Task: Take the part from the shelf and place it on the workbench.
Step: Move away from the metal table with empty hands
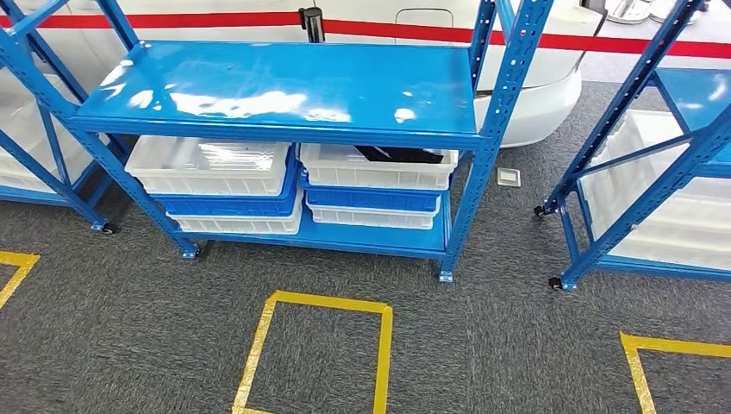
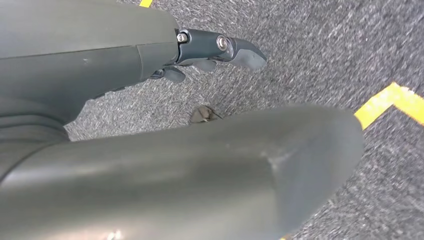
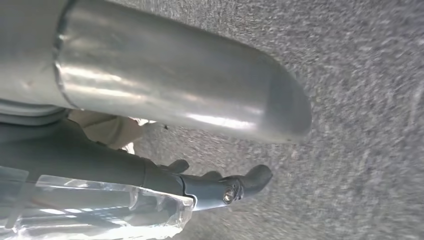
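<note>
1. The left hand point(image 2: 220, 50) hangs over grey carpet point(image 2: 320, 45) in the left wrist view. Its dark fingers point(image 2: 245, 52) curl slightly, with nothing between them and the thick grey thumb point(image 2: 200, 170), so it is open and empty. A yellow tape line point(image 2: 390, 100) runs on the carpet beyond the thumb.
2. The right hand point(image 3: 220, 187) also hangs over carpet in the right wrist view. Its dark fingers point(image 3: 255, 177) are loosely bent and apart from the thumb point(image 3: 190, 85), holding nothing. A clear plastic piece point(image 3: 100, 210) lies along the hand's side.
3. In the head view, a yellow tape square point(image 1: 319, 354) marks the floor nearest the robot. Bare carpet lies between it and the rack.
4. More tape corners sit at the near left point(image 1: 13, 272) and near right point(image 1: 672, 358) edges.
5. The blue rack point(image 1: 284, 86) stands beyond on castors point(image 1: 190, 252). Its top shelf is bare and glossy, its front edge facing the robot.
6. On the lower shelf are two bin stacks, side by side and nearly touching: a left stack point(image 1: 224, 185) and a right stack point(image 1: 375, 190), white over blue over white.
7. The dark part point(image 1: 401, 155) lies in the top white bin of the right stack, partly hidden under the upper shelf's edge.
8. A second rack point(image 1: 655, 172) with pale bins stands to the right, an open carpet gap between the two.
9. A third rack point(image 1: 34, 129) stands at the far left.
</note>
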`<state>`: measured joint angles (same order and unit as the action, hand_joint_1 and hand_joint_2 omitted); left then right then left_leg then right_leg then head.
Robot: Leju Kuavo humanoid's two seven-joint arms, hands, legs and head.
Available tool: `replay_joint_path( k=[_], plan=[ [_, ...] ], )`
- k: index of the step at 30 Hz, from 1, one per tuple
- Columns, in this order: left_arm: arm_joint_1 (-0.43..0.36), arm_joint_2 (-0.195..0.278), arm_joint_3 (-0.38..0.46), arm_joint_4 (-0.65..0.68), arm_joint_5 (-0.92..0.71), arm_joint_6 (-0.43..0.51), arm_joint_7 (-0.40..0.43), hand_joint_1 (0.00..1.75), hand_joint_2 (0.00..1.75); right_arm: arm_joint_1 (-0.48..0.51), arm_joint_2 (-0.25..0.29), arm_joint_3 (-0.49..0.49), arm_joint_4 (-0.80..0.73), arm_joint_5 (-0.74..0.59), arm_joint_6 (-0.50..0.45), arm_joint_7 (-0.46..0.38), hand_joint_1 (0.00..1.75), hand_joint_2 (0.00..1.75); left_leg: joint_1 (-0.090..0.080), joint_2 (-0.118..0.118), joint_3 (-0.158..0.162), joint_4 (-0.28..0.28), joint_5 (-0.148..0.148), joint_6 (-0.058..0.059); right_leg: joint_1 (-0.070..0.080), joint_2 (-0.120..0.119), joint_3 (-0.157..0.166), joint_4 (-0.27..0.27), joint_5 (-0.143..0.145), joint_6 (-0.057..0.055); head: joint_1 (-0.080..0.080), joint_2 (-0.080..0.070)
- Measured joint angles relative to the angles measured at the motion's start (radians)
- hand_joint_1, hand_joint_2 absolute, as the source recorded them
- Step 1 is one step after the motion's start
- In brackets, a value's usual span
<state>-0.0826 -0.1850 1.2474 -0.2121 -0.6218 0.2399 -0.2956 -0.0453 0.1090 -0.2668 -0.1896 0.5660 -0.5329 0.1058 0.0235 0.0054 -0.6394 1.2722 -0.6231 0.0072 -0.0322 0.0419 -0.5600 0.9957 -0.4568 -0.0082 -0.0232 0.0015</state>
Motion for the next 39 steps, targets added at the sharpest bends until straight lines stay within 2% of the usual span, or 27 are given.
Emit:
replay_joint_path(
  k=[1, 2, 4, 5, 6, 8, 10, 11, 12, 13, 14, 15, 16, 17, 18, 19, 21, 24, 26, 28, 29, 30, 31, 32, 34, 35, 39],
  plan=[
    [0.0, 0.0, 0.0, 0.0, 0.0, 0.0, 0.0, 0.0, 0.0, 0.0, 0.0, -0.001, 0.0, 0.0, 0.0, 0.0, 0.0, 0.0, -0.001, -0.005, 0.018, -0.033, 0.027, 0.008, 0.003, 0.013, 0.0, 0.0, 0.002, 0.001, 0.0, 0.0],
    [0.0, 0.0, 0.0, 0.0, 0.0, 0.0, 0.0, 0.0, 0.0, 0.0, 0.001, -0.003, 0.0, 0.0, 0.0, 0.0, 0.0, 0.0, -0.003, -0.02, 0.05, -0.096, 0.063, 0.019, 0.006, 0.026, 0.0, 0.0, 0.004, 0.001, 0.0, 0.0],
    [0.0, 0.004, 0.0, 0.0, -0.001, 0.0, 0.0, 0.0, 0.0, -0.002, 0.005, -0.004, 0.0, 0.001, 0.0, 0.0, 0.0, 0.0, -0.007, -0.068, 0.109, -0.217, 0.112, 0.045, 0.007, 0.049, -0.003, -0.001, 0.012, 0.006, 0.002, 0.0],
    [0.0, 0.007, 0.0, 0.0, -0.001, 0.001, 0.0, 0.0, 0.0, -0.003, 0.008, -0.004, 0.0, 0.001, 0.0, 0.0, 0.0, 0.0, -0.011, -0.085, 0.124, -0.249, 0.122, 0.054, 0.004, 0.06, -0.006, -0.002, 0.016, 0.01, 0.002, 0.0],
    [0.0, 0.009, 0.0, 0.0, -0.002, 0.001, 0.0, 0.0, 0.0, -0.003, 0.01, -0.004, 0.0, 0.003, 0.0, 0.0, 0.0, 0.0, -0.015, -0.09, 0.128, -0.26, 0.122, 0.06, 0.0, 0.069, -0.01, -0.003, 0.02, 0.015, 0.001, 0.0],
    [-0.001, 0.009, 0.0, 0.0, -0.002, 0.002, -0.001, 0.0, 0.0, -0.002, 0.014, -0.005, 0.0, 0.012, 0.0, 0.003, 0.0, 0.0, -0.019, -0.069, 0.133, -0.282, 0.138, 0.072, -0.001, 0.081, -0.015, -0.01, 0.03, 0.029, -0.002, 0.0],
    [-0.003, 0.008, 0.0, 0.0, -0.002, 0.003, -0.001, 0.0, 0.0, -0.001, 0.014, -0.005, 0.0, 0.024, 0.0, 0.008, 0.0, 0.0, -0.017, -0.047, 0.145, -0.323, 0.166, 0.083, 0.008, 0.047, -0.034, 0.012, 0.016, 0.031, 0.004, 0.0],
    [-0.003, 0.008, 0.0, 0.0, -0.002, 0.004, -0.001, 0.0, 0.0, -0.003, 0.012, -0.005, 0.0, 0.027, 0.0, 0.009, 0.0, 0.0, -0.015, -0.036, 0.147, -0.34, 0.179, 0.085, 0.011, 0.019, -0.056, 0.054, -0.009, 0.024, 0.007, 0.0],
    [-0.003, 0.008, 0.0, 0.0, -0.002, 0.005, -0.001, 0.0, 0.0, -0.005, 0.011, -0.005, 0.0, 0.029, 0.0, 0.009, 0.0, 0.0, -0.017, -0.026, 0.143, -0.345, 0.185, 0.084, 0.011, -0.006, -0.086, 0.114, -0.043, 0.018, 0.011, 0.0],
    [-0.001, 0.008, 0.001, 0.0, -0.002, 0.006, 0.0, 0.0, 0.0, -0.007, 0.01, -0.005, 0.0, 0.031, 0.0, 0.009, 0.0, 0.0, -0.018, -0.016, 0.136, -0.345, 0.19, 0.083, 0.008, -0.02, -0.114, 0.18, -0.075, 0.016, 0.013, 0.0],
    [-0.001, 0.008, 0.001, 0.0, -0.001, 0.007, 0.0, 0.0, 0.0, -0.007, 0.009, -0.005, 0.0, 0.034, 0.0, 0.009, 0.0, 0.0, -0.019, -0.007, 0.129, -0.344, 0.193, 0.078, 0.005, -0.027, -0.133, 0.23, -0.095, 0.019, 0.014, 0.0],
    [0.0, 0.008, 0.001, 0.0, 0.0, 0.007, 0.0, 0.0, 0.0, -0.006, 0.008, -0.005, 0.0, 0.036, 0.0, 0.009, 0.0, 0.0, -0.018, 0.0, 0.123, -0.342, 0.195, 0.074, 0.0, -0.031, -0.134, 0.249, -0.101, 0.026, 0.014, 0.0],
    [0.0, 0.007, 0.001, 0.0, 0.0, 0.007, 0.0, 0.0, 0.0, -0.005, 0.008, -0.005, 0.0, 0.038, 0.0, 0.009, 0.0, 0.0, -0.017, 0.006, 0.116, -0.337, 0.197, 0.07, -0.004, -0.034, -0.113, 0.227, -0.092, 0.038, 0.014, 0.0],
    [0.0, 0.007, 0.001, 0.0, 0.001, 0.007, 0.0, 0.0, 0.0, -0.004, 0.007, -0.005, 0.0, 0.039, 0.0, 0.009, 0.0, 0.0, -0.016, 0.009, 0.108, -0.328, 0.197, 0.064, -0.009, -0.038, -0.072, 0.167, -0.074, 0.05, 0.014, 0.0],
    [-0.001, 0.007, 0.002, 0.0, 0.002, 0.007, 0.0, 0.0, 0.0, -0.005, 0.007, -0.005, 0.0, 0.04, 0.0, 0.009, 0.0, 0.0, -0.015, 0.013, 0.098, -0.313, 0.194, 0.057, -0.014, -0.044, -0.028, 0.097, -0.059, 0.058, 0.014, 0.0],
    [-0.001, 0.007, 0.002, 0.0, 0.002, 0.007, 0.0, 0.0, 0.0, -0.007, 0.008, -0.005, 0.0, 0.042, 0.0, 0.009, 0.0, 0.0, -0.015, 0.016, 0.088, -0.296, 0.188, 0.047, -0.015, -0.046, 0.006, 0.04, -0.047, 0.06, 0.015, 0.0],
    [-0.002, 0.008, 0.003, 0.0, 0.003, 0.007, -0.001, 0.0, 0.0, -0.009, 0.01, -0.004, 0.0, 0.044, 0.0, 0.009, 0.0, 0.0, -0.017, 0.019, 0.075, -0.272, 0.177, 0.029, -0.011, -0.048, 0.026, -0.001, -0.042, 0.049, 0.012, 0.0],
    [-0.002, 0.008, 0.003, 0.0, 0.003, 0.006, -0.004, 0.0, 0.0, -0.007, 0.009, -0.005, 0.0, 0.047, -0.001, 0.009, 0.0, 0.0, -0.008, 0.016, 0.071, -0.259, 0.167, 0.016, -0.011, -0.044, 0.023, 0.001, -0.034, 0.028, 0.008, 0.0],
    [-0.002, 0.009, 0.003, 0.0, 0.002, 0.003, -0.007, 0.0, 0.0, -0.007, 0.01, -0.005, 0.0, 0.05, -0.002, 0.008, 0.0, 0.0, -0.001, 0.009, 0.045, -0.195, 0.116, 0.007, -0.015, -0.043, 0.023, 0.0, -0.024, 0.013, 0.007, 0.0],
    [-0.002, 0.009, 0.003, 0.0, 0.002, 0.0, -0.009, 0.0, 0.0, -0.006, 0.011, -0.005, 0.0, 0.053, -0.002, 0.008, 0.0, 0.0, 0.001, 0.002, -0.006, -0.068, 0.037, -0.001, -0.011, -0.043, 0.017, 0.001, -0.018, 0.005, 0.006, 0.0],
    [-0.001, 0.009, 0.003, 0.0, 0.002, -0.001, -0.009, 0.0, 0.0, -0.004, 0.011, -0.005, 0.0, 0.055, -0.002, 0.008, 0.0, 0.0, 0.001, 0.002, -0.028, -0.012, 0.013, -0.003, -0.009, -0.043, 0.014, 0.001, -0.016, 0.004, 0.006, 0.0],
    [-0.001, 0.009, 0.003, 0.0, 0.002, -0.001, -0.01, 0.0, 0.0, -0.003, 0.011, -0.005, 0.0, 0.055, -0.002, 0.008, 0.0, 0.0, 0.002, 0.002, -0.036, 0.015, 0.008, -0.002, -0.007, -0.043, 0.013, 0.002, -0.015, 0.003, 0.006, 0.0],
    [-0.001, 0.009, 0.003, 0.0, 0.001, -0.001, -0.01, 0.0, 0.0, -0.002, 0.01, -0.005, 0.0, 0.056, -0.002, 0.008, 0.0, 0.0, 0.002, 0.001, -0.026, 0.005, 0.021, 0.0, -0.005, -0.042, 0.012, 0.002, -0.015, 0.003, 0.006, 0.0],
    [-0.001, 0.009, 0.003, 0.0, 0.001, -0.001, -0.01, 0.0, 0.0, -0.002, 0.011, -0.005, 0.0, 0.056, -0.002, 0.008, 0.0, 0.0, 0.002, 0.001, 0.003, -0.043, 0.05, 0.006, -0.003, -0.041, 0.013, 0.002, -0.014, 0.004, 0.006, 0.0],
    [-0.001, 0.012, 0.003, 0.0, 0.0, -0.002, -0.01, 0.0, 0.0, -0.002, 0.013, -0.005, 0.0, 0.056, -0.002, 0.007, 0.0, 0.0, -0.003, -0.005, 0.08, -0.181, 0.11, 0.023, 0.0, -0.038, 0.015, 0.001, -0.012, 0.008, 0.007, 0.0],
    [-0.001, 0.013, 0.003, 0.0, 0.0, -0.002, -0.011, 0.0, 0.0, -0.003, 0.014, -0.005, 0.0, 0.056, -0.002, 0.007, 0.0, 0.0, -0.007, -0.007, 0.105, -0.23, 0.127, 0.032, 0.0, -0.037, 0.015, 0.001, -0.011, 0.011, 0.007, 0.0],
    [-0.002, 0.016, 0.003, 0.0, -0.001, -0.002, -0.012, 0.0, 1.75, -0.005, 0.019, -0.005, 0.0, 0.057, -0.003, 0.005, 0.0, 0.0, -0.02, -0.003, 0.119, -0.28, 0.148, 0.055, 0.003, -0.039, 0.01, -0.007, -0.001, 0.032, 0.004, 0.0]
  ],
)
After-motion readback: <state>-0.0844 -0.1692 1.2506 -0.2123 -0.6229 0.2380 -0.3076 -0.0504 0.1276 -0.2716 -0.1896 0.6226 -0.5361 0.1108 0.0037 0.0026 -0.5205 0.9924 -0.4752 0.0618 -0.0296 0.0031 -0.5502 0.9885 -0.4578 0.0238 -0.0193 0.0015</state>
